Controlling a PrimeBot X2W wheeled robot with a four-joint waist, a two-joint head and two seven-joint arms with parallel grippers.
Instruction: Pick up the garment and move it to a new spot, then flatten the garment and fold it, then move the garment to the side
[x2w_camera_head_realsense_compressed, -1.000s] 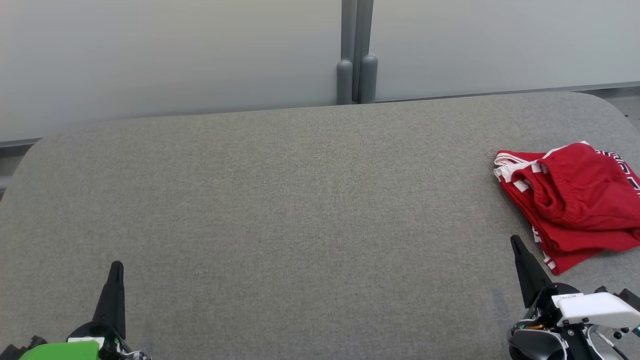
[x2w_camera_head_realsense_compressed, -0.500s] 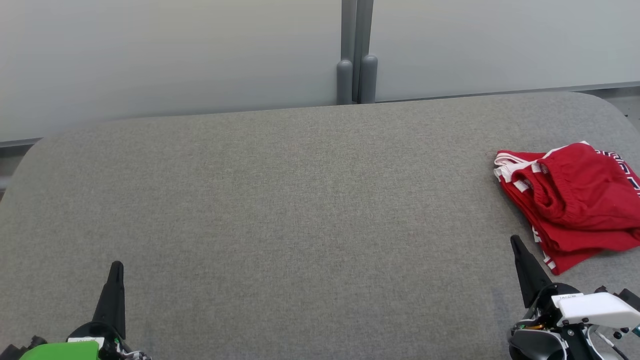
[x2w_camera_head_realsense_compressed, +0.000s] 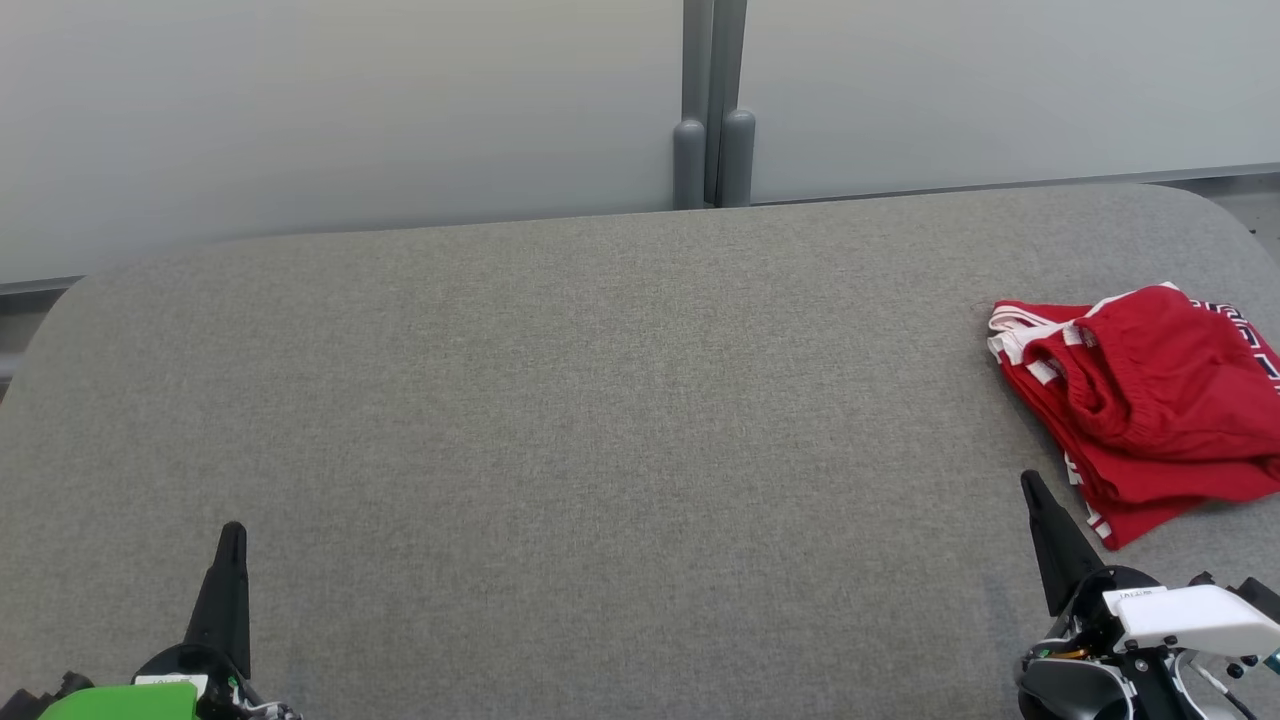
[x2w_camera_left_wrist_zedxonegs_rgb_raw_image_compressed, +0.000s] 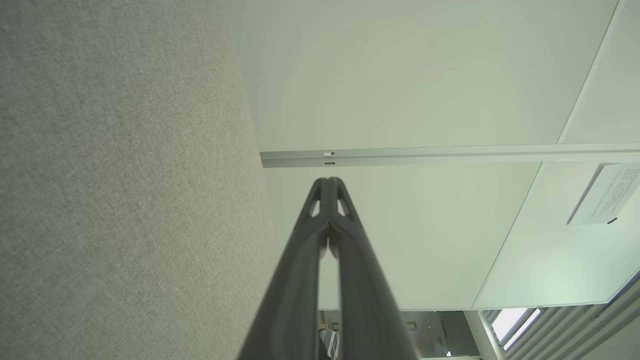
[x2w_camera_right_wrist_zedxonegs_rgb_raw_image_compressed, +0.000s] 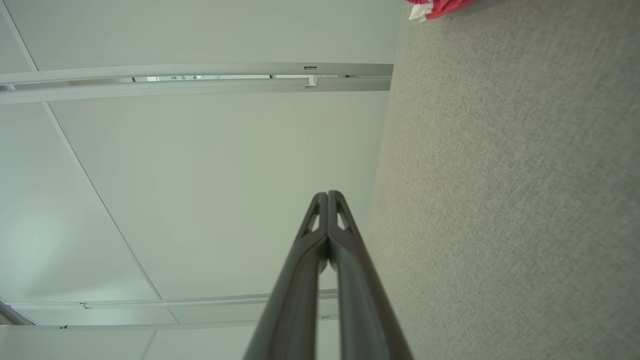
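Note:
The garment (x2w_camera_head_realsense_compressed: 1150, 400) is red with white trim and lies folded in a small stack at the far right of the grey fabric table (x2w_camera_head_realsense_compressed: 600, 420). A corner of the garment (x2w_camera_right_wrist_zedxonegs_rgb_raw_image_compressed: 435, 7) peeks in at the top of the right wrist view. My right gripper (x2w_camera_head_realsense_compressed: 1030, 487) rests at the lower right, just in front of the stack's near corner, its fingers pressed together with nothing between them. At the lower left my left gripper (x2w_camera_head_realsense_compressed: 232, 532) is shut and empty too. Each wrist view shows its own gripper, left gripper (x2w_camera_left_wrist_zedxonegs_rgb_raw_image_compressed: 328, 181) and right gripper (x2w_camera_right_wrist_zedxonegs_rgb_raw_image_compressed: 327, 194), with tips touching.
Pale wall panels (x2w_camera_head_realsense_compressed: 350, 110) stand behind the table, joined by a grey post (x2w_camera_head_realsense_compressed: 713, 110). The table's rounded far corners show at left and right. The garment runs past the head view's right edge.

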